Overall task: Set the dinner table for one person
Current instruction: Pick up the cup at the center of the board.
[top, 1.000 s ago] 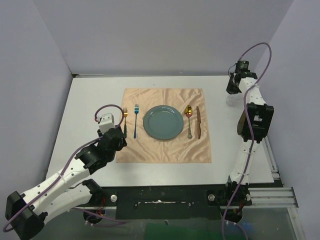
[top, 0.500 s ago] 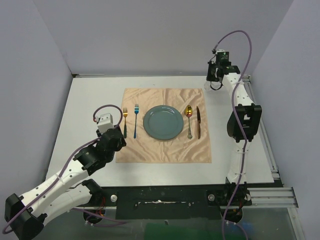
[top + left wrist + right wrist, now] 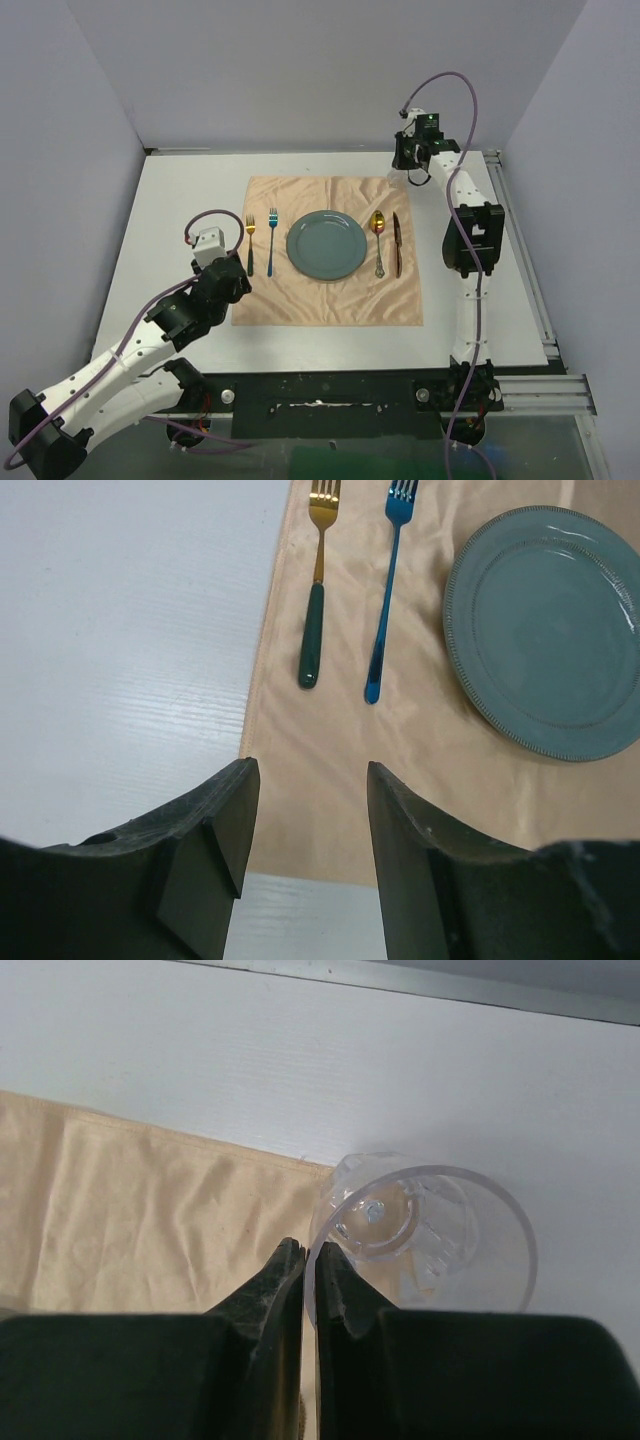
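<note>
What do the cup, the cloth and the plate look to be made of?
The cup: clear plastic, probably, though glass is possible; fully see-through with moulded marks in its base. The cloth: thin peach fabric with a slight sheen; it lies in soft creases. The plate: likely glazed ceramic, blue-green, smooth with a beaded rim.
</note>
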Controlling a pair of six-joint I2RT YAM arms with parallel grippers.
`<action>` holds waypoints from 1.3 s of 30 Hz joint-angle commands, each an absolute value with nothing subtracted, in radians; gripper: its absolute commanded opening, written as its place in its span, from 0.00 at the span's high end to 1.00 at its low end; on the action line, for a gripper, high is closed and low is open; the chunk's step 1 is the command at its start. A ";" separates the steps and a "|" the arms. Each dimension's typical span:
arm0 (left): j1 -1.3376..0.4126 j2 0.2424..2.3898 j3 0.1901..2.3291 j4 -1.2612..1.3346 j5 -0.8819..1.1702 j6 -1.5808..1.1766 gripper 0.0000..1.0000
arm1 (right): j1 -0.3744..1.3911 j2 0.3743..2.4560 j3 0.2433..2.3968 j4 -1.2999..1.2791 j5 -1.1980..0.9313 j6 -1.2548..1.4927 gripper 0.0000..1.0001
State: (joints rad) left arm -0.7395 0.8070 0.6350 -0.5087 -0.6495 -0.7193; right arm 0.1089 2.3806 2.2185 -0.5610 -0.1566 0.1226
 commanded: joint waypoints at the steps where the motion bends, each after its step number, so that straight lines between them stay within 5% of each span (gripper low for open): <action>1: -0.735 0.798 0.686 -0.513 -0.665 -0.723 0.55 | 0.131 2.389 2.317 -0.468 -0.214 0.071 1.00; 39: -0.732 0.756 0.627 -0.489 -0.600 -0.746 0.55 | 0.194 2.386 2.409 -0.783 -0.182 -0.064 1.00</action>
State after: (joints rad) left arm -0.7376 0.7918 0.6270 -0.5274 -0.6075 -0.7311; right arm 0.1745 2.4500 2.3833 -0.7891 -0.1913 -0.0380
